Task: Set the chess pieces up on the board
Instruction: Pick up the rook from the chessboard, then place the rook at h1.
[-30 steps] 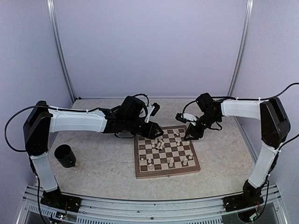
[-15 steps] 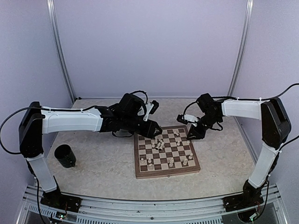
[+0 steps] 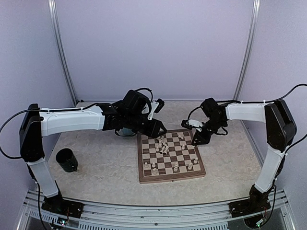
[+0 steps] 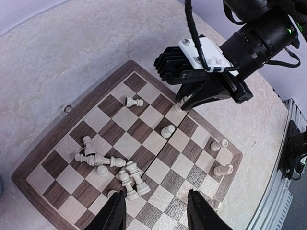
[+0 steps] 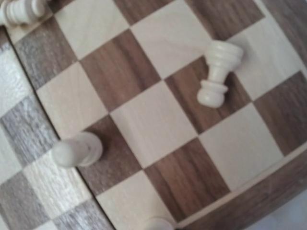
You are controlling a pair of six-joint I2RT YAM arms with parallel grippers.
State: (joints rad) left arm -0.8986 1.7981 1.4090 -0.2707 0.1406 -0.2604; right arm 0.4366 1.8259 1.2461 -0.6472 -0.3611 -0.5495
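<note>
The board [image 3: 142, 178] lies at mid-table, with cream chess pieces scattered on it. Several fallen chess pieces [image 4: 109, 162] form a heap near its middle, and single ones stand by the right rim [image 4: 219, 143]. My left gripper [image 4: 157, 213] hovers above the heap, open and empty. My right gripper [image 3: 195, 142] is down at the board's far right corner. From the left wrist its fingers [image 4: 188, 99] pinch a small pawn [image 4: 178, 107]; that pawn's top [image 5: 158, 224] shows at the right wrist view's bottom edge. A pawn [image 5: 217, 79] lies on its side nearby.
A black cup [image 3: 66, 160] stands on the table at the left. Another pawn [image 5: 76, 149] stands upright two squares from the held one. A metal rail [image 3: 153, 211] runs along the near edge; walls close in the back and sides.
My right gripper's jaws have come together at the board's far right corner. My left gripper has risen slightly, still open.
</note>
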